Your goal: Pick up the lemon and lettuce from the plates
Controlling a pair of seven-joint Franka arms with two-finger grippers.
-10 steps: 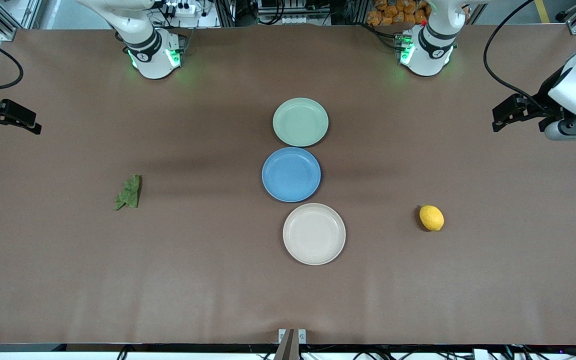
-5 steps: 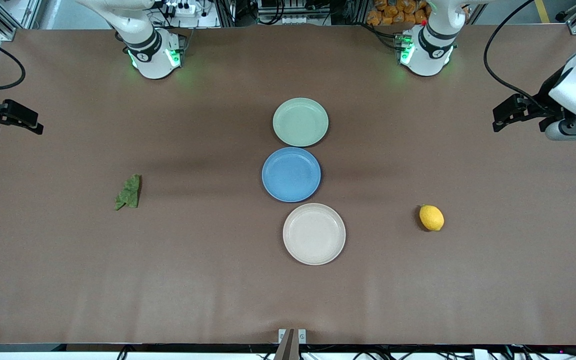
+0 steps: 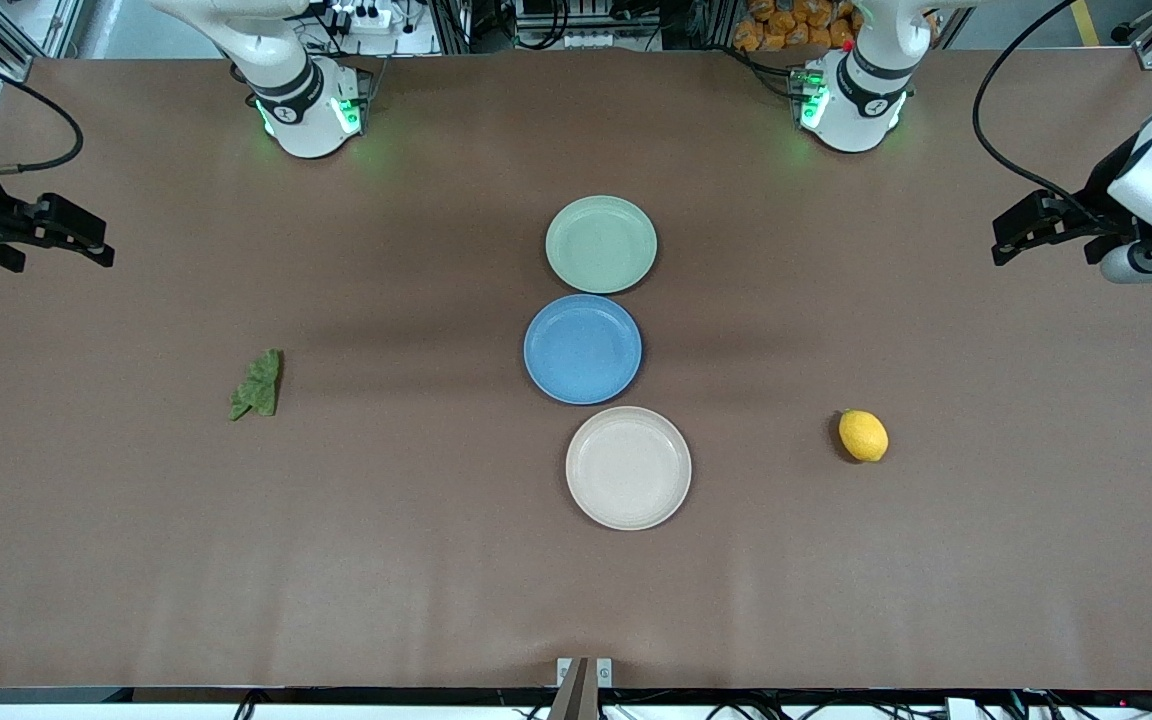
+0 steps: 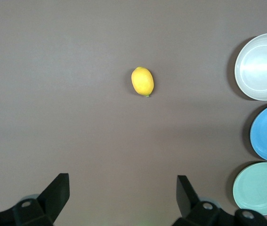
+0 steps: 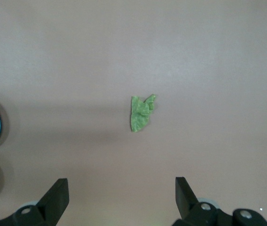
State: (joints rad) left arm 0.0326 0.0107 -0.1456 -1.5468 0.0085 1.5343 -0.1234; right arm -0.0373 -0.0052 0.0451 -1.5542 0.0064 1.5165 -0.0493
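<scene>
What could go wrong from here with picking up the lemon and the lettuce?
1. The lemon lies bare on the table, off the plates; being rounded, it could roll if a finger of the open left pincer nudges it.
2. The lettuce lies flat on the table, so the open right pincer might scrape the surface or close over it without catching it.
3. All three plates are empty, so a routine aimed at plates would grasp nothing.

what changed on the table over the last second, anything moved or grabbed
Only the arms moved. The right tool, open and empty, slid from the table's edge at the right arm's end toward the plates. The left tool, also open and empty, shifted slightly. Nothing was grabbed or let go. The lettuce, the lemon, the green plate, the blue plate and the beige plate stayed put.
</scene>
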